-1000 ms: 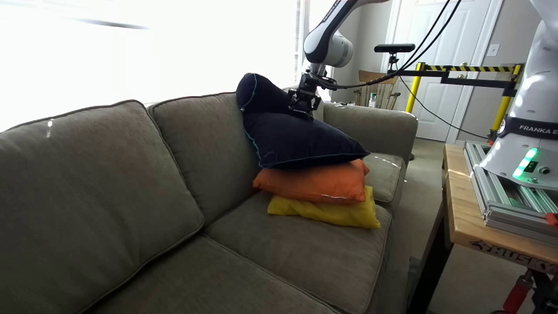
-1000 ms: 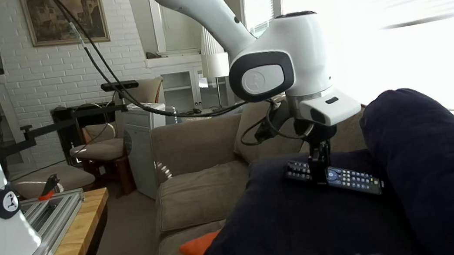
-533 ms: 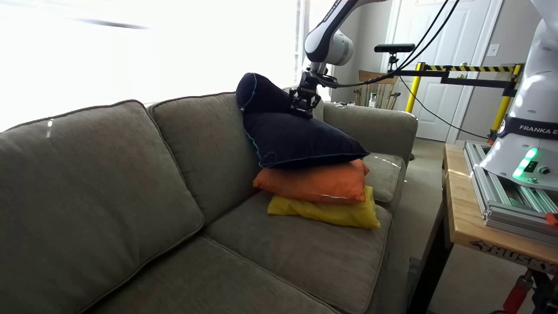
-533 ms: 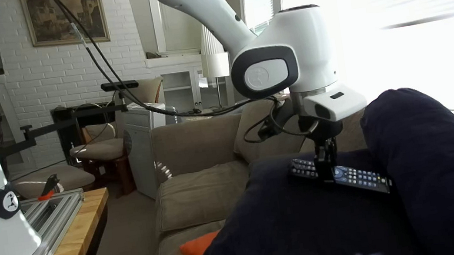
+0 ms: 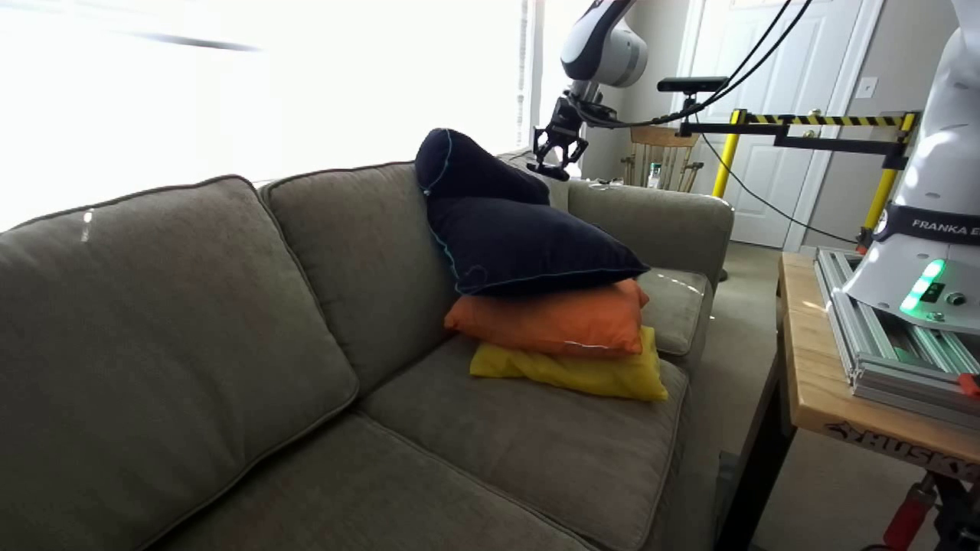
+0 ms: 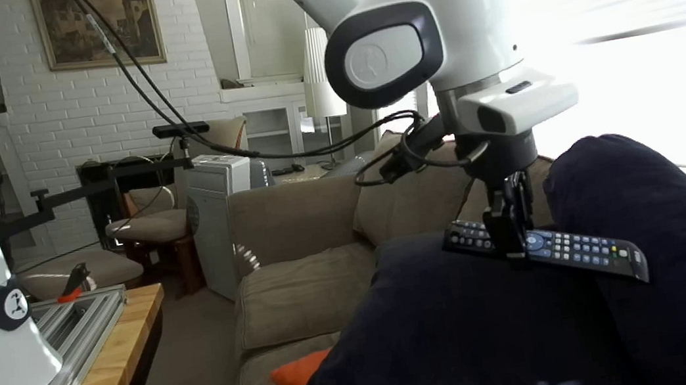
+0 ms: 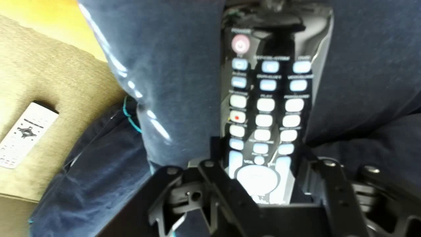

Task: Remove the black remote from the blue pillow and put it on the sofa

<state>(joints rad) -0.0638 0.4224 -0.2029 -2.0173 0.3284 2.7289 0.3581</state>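
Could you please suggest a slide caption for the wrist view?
Wrist view: The gripper holds the black remote above the blue pillow, while a white remote lies on the sofa at left.

In the wrist view, saw the black remote with labels mostly blurred past reading and its lower part hidden behind the gripper, and the white remote cut off by the left edge.
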